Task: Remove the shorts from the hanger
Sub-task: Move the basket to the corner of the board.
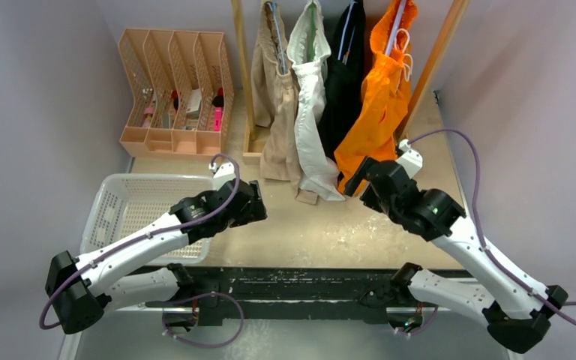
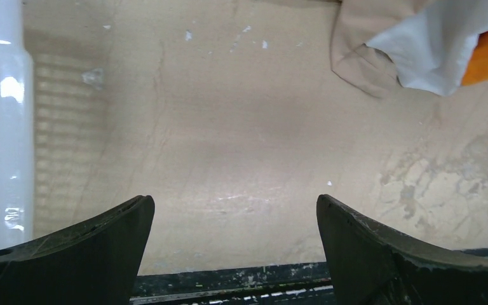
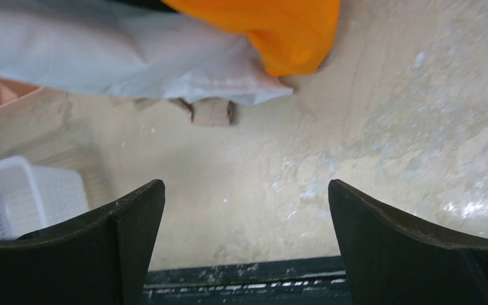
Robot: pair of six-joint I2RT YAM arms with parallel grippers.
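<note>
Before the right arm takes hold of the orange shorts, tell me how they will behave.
Probably floppy: the orange shorts hang in soft folds and bunch at the hem. Likely light: thin cloth on a slim hanger. Pulled, they may drag the white shorts lying against their hem.

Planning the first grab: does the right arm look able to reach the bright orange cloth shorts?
Probably yes: the open right hand sits beside the bright orange cloth shorts, nothing between.

Tan table: white basket L, organizer rear.
</note>
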